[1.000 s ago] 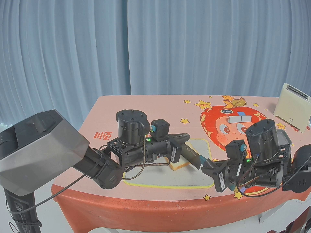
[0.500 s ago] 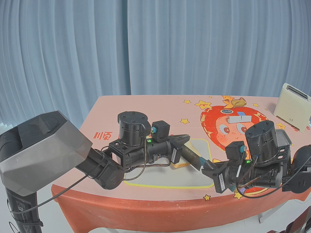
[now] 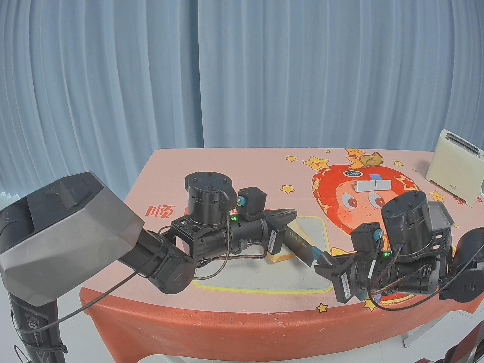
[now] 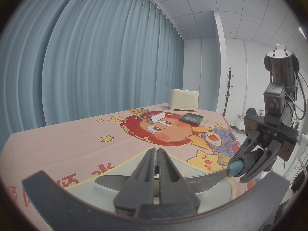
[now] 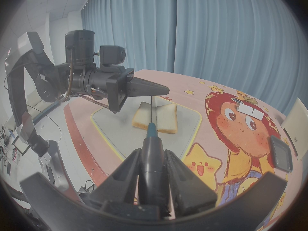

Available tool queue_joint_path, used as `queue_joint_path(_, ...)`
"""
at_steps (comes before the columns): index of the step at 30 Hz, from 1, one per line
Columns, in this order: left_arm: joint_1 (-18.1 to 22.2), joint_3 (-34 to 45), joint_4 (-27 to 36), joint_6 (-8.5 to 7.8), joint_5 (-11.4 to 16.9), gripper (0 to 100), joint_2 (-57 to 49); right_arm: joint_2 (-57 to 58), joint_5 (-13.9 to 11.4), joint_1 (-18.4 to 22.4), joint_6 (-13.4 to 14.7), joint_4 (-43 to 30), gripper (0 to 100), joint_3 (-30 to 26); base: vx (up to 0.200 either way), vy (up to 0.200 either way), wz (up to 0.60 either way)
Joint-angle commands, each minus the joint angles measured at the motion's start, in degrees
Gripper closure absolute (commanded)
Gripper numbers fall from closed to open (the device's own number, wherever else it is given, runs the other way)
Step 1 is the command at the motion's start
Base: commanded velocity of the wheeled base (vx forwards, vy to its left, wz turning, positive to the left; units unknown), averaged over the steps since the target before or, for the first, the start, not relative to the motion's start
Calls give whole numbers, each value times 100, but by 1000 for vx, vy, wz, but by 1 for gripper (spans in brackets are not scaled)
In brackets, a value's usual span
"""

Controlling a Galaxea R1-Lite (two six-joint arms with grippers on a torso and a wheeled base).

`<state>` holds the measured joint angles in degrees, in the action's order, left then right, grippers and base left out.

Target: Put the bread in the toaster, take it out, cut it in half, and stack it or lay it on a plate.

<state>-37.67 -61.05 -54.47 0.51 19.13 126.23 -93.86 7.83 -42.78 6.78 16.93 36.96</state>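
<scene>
- My right gripper clamps the knife by its handle, with the blade over the middle of the bread.
- My left gripper is pinched closed and empty, just above the bread.
- The bread lies flat on the grey mat.

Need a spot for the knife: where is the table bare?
Bare: near half of the cutting mat, between bread and front border; the tablecloth behind it, toward the curtain. Crowded: over the bread, where left gripper and knife meet.

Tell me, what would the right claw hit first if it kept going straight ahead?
Probably the bread on the mat: the right gripper points along its knife at the slice. The left gripper hangs close above, so depth is uncertain.
</scene>
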Motion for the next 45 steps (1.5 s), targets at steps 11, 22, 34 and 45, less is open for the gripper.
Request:
queue_joint_path(11, 14, -12, -20, 2, 3, 100, -11, -1, 0, -3, 34, -6, 100, 4, 0, 0, 0)
queue_joint_path(22, -4, 41, -55, 2, -5, 100, 7, -28, 0, -11, 60, -15, 100, -40, 0, 0, 0)
queue_joint_path(34, 75, -302, 6, 142, -5, 100, -37, 16, 0, -3, 60, 3, 100, 39, 0, 0, 0)
queue_joint_path(45, 322, -311, -2, 195, -5, 100, 42, -1, 0, -3, 60, 3, 100, 57, 0, 0, 0)
